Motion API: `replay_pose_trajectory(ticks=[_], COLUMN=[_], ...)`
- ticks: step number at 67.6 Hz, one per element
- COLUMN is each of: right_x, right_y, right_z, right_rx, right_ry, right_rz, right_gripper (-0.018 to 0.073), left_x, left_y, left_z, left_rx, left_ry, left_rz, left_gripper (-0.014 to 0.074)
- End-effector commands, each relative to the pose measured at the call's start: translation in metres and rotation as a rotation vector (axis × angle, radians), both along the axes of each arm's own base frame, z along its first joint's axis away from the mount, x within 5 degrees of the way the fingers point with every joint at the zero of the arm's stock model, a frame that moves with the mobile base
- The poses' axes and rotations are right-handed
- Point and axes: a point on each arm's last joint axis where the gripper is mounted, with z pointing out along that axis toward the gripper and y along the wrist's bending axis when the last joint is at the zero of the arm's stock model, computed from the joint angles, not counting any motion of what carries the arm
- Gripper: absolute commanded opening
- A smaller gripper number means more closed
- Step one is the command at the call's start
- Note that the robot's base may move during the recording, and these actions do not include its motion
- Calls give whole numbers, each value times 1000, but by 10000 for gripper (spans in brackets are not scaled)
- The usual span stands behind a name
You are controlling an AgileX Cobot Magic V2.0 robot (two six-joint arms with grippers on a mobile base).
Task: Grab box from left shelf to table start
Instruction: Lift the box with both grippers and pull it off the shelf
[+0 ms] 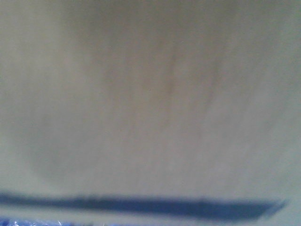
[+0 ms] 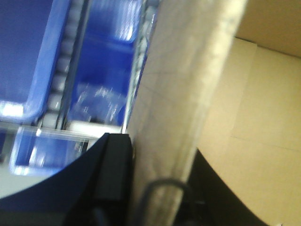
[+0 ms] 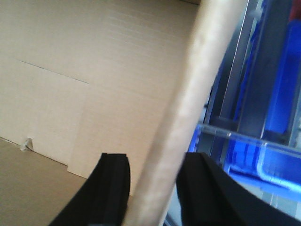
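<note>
Blurred tan cardboard of the box (image 1: 150, 103) is filling the front view, matte and flat, with a dark blue band (image 1: 141, 205) running low down.

Left wrist: the left end effector (image 2: 160, 188) is clamping the box's upright wall, with blue bins (image 2: 99, 70) sitting alongside on white rollers (image 2: 61, 80).

Right wrist: the right end effector (image 3: 155, 188) is pinching another wall edge, with the pale box interior showing.

Bins (image 2: 23, 56) sit on the shelf (image 2: 63, 80) beside the box (image 2: 178, 94).
</note>
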Motion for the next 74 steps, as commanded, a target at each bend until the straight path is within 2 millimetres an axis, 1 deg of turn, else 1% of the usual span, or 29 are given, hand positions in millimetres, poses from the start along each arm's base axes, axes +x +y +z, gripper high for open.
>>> replay_pose_trajectory(ticks=[1, 7, 17, 23, 74], right_x=[-2, -8, -16, -18, -18], right_y=[-7, -8, -10, -11, -11], right_z=[29, 40, 60, 67, 66], right_rx=[-35, -26, -8, 0, -2], right_ry=[-234, -280, -360, -393, -385], right_rz=[-22, -25, -29, -32, -31], right_gripper=[57, 57, 57, 57, 57], left_x=[-12, -15, -17, -16, -16], left_y=[-14, -16, -16, -16, -17], left_z=[30, 35, 41, 43, 44], left_rx=[-90, -113, -103, -109, -121], left_ry=[-212, -232, -271, -290, -302], left_rz=[-196, -217, -243, -240, -242], left_gripper=[-93, -93, -93, -93, -93])
